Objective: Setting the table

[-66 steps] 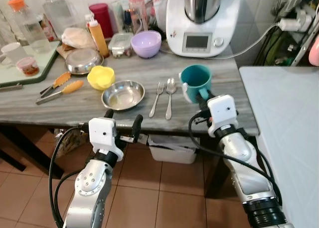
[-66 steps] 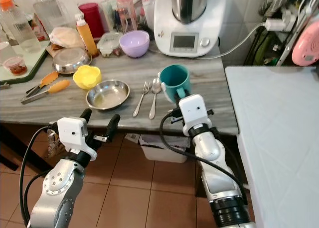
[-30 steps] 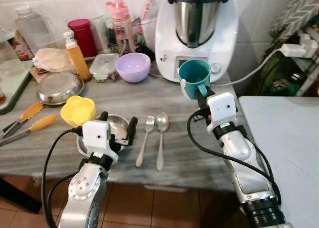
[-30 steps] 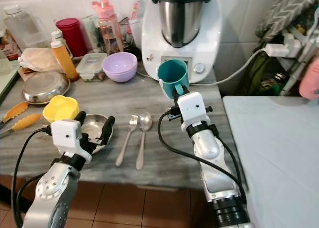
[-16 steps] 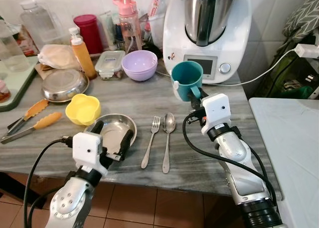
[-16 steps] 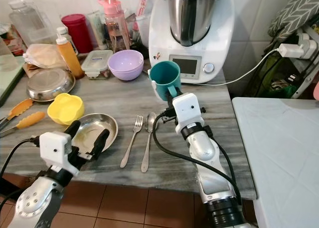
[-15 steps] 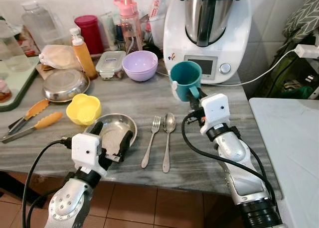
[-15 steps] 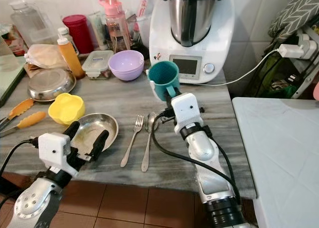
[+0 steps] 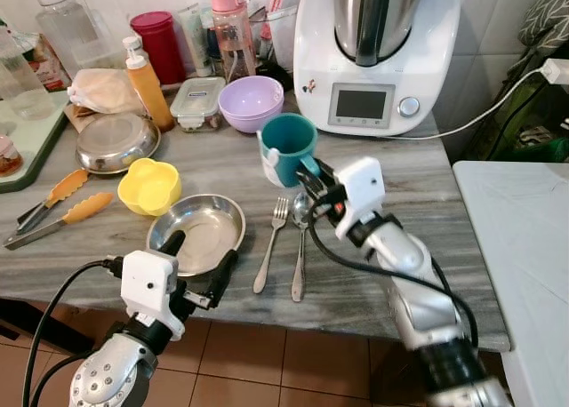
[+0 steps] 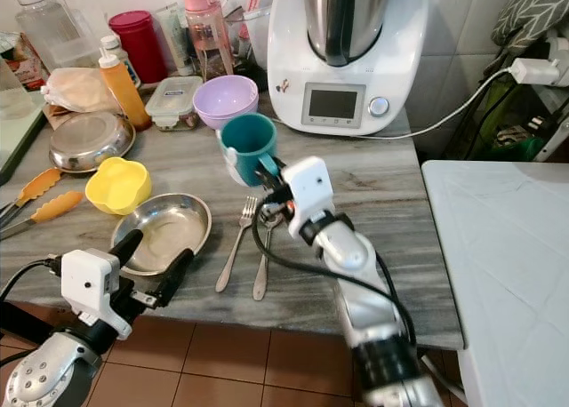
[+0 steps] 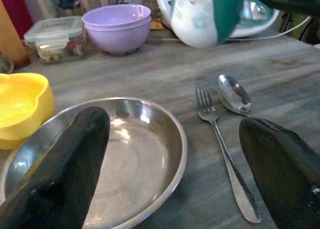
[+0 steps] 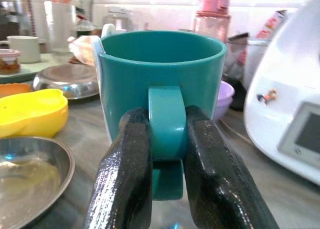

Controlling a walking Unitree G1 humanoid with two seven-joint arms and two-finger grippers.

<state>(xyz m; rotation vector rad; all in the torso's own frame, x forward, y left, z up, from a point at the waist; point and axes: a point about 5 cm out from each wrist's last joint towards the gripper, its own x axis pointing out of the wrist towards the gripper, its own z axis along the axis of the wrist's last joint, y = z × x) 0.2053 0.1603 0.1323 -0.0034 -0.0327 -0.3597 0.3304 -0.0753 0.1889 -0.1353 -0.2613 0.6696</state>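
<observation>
Carrying the teal mug [image 9: 286, 147] to its place: right gripper [image 12: 167, 154] clamped on the handle, mug held upright above the counter [image 9: 427, 194], just behind the fork [image 9: 269, 246] and spoon [image 9: 299, 247]. Left gripper [image 9: 197, 263] spread wide before the steel plate [image 9: 197, 232], gripping nothing. Next, probably: lower the mug beside the cutlery, then release.

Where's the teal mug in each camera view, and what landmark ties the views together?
Left eye: teal mug center, above the fork.
Right eye: left of center.
Left wrist: its underside at the top edge.
Right wrist: center, handle clamped by the right end effector.
Shared landmark: the steel plate.
</observation>
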